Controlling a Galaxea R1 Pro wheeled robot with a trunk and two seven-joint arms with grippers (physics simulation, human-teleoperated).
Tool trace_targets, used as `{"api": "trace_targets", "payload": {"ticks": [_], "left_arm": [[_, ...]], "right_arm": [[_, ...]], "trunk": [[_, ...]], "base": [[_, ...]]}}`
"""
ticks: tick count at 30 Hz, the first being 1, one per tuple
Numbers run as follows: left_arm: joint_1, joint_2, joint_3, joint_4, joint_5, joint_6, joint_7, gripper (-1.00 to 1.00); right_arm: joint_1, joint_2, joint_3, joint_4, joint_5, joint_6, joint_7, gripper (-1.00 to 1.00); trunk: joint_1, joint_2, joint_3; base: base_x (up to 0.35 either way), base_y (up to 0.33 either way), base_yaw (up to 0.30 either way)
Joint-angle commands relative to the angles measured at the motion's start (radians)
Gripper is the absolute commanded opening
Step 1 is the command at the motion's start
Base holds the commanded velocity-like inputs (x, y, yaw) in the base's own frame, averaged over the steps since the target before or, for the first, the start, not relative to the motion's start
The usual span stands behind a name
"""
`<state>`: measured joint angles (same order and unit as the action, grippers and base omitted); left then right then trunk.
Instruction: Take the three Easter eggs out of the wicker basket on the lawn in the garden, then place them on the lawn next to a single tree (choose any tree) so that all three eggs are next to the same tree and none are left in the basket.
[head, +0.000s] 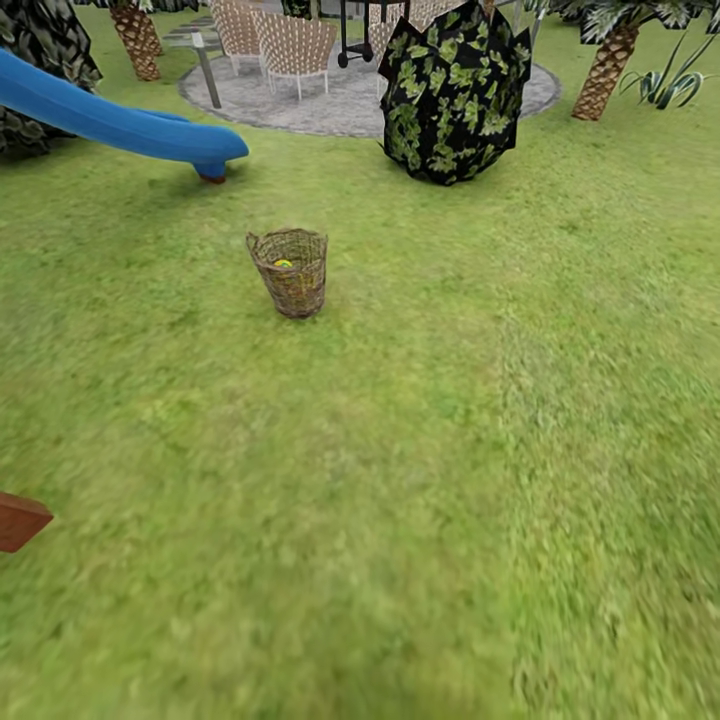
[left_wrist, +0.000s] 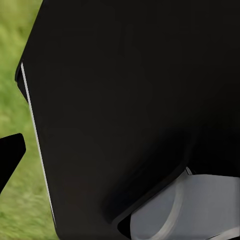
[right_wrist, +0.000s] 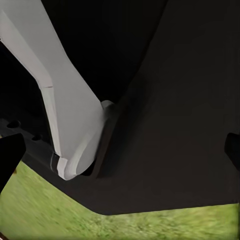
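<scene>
While upright on lawn (head: 400, 450) short of gravel edge, basket (head: 290, 272) holding one yellow egg (head: 283, 263), others hidden. Claw states: cannot tell, both.

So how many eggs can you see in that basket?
1. One yellow egg shows inside the wicker basket standing on the lawn. More may be hidden deeper down behind the weave.
</scene>
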<state>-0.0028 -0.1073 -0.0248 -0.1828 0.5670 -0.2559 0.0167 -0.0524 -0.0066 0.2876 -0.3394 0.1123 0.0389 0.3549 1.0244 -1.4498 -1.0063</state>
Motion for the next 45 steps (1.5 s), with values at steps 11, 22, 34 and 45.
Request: {"api": "trace_targets", "payload": {"ticks": [11, 22, 34, 45], "left_arm": [[0.0, 0.0, -0.003, 0.0, 0.004, -0.003, 0.002, 1.0], [0.0, 0.0, -0.003, 0.0, 0.004, -0.003, 0.002, 1.0], [0.0, 0.0, -0.003, 0.0, 0.004, -0.003, 0.002, 1.0], [0.0, 0.0, -0.003, 0.0, 0.003, -0.003, 0.002, 1.0]], "right_arm": [[0.0, -0.001, -0.002, -0.003, 0.01, 0.004, 0.004, 1.0], [0.0, 0.0, -0.001, -0.003, 0.01, 0.004, 0.004, 1.0], [0.0, 0.0, -0.001, -0.003, 0.01, 0.004, 0.004, 1.0], [0.0, -0.003, -0.005, -0.002, 0.01, -0.038, 0.007, 1.0]], "trunk": [[0.001, 0.0, -0.001], [0.001, 0.0, -0.001], [0.001, 0.0, -0.001], [0.001, 0.0, -0.001]], "base": [[0.343, 0.0, 0.0], [0.343, 0.0, 0.0], [0.343, 0.0, 0.0], [0.343, 0.0, 0.0]]}}
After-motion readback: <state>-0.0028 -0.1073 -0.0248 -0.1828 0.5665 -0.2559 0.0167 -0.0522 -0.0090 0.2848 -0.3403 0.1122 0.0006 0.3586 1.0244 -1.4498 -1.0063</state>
